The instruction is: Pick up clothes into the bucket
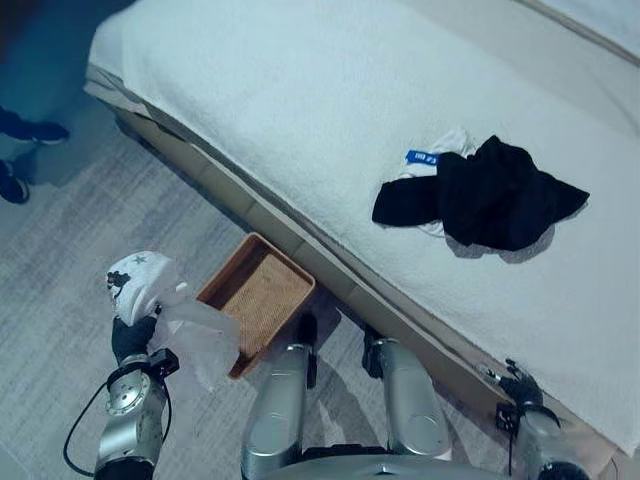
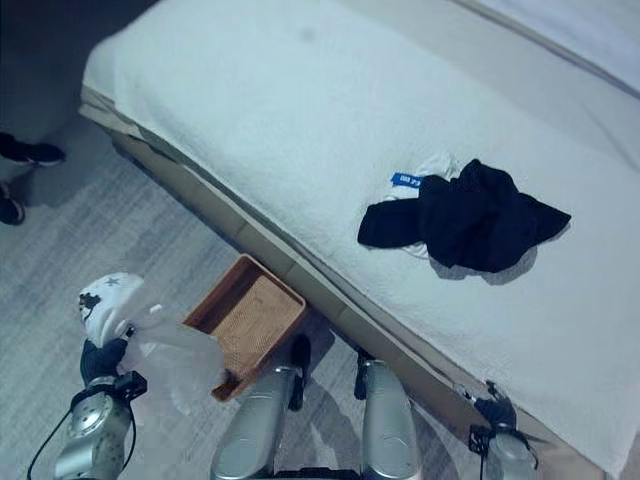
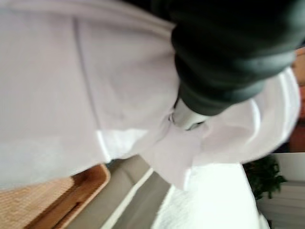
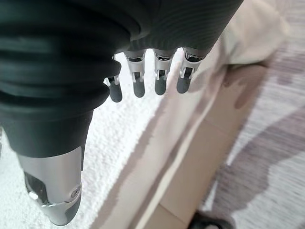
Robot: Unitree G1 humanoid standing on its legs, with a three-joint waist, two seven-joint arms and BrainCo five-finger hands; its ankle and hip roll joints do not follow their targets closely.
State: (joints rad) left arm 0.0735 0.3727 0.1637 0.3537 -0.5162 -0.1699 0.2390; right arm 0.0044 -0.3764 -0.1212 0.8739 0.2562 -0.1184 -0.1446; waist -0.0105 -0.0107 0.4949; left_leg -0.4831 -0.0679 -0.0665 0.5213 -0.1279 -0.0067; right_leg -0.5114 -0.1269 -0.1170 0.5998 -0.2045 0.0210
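Note:
My left hand (image 1: 131,338) is low at the left, above the floor, shut on a white garment (image 1: 150,290) with black star prints; the cloth bunches over the hand and hangs down toward the brown woven basket (image 1: 262,262). Up close in the left wrist view, the white garment (image 3: 71,95) drapes past one silver finger (image 3: 185,118). A pile of black clothes (image 1: 490,195) lies on the bed to the right, over a white piece with a blue label (image 1: 421,157). By the bed's near edge at lower right, my right hand (image 4: 143,81) hangs open and holds nothing.
The bed (image 1: 300,100), under a white textured cover, runs diagonally across the view, its beige side panel (image 1: 330,265) right behind the basket. The basket sits on grey carpet (image 1: 60,270). A person's dark shoes (image 1: 30,130) stand at the far left.

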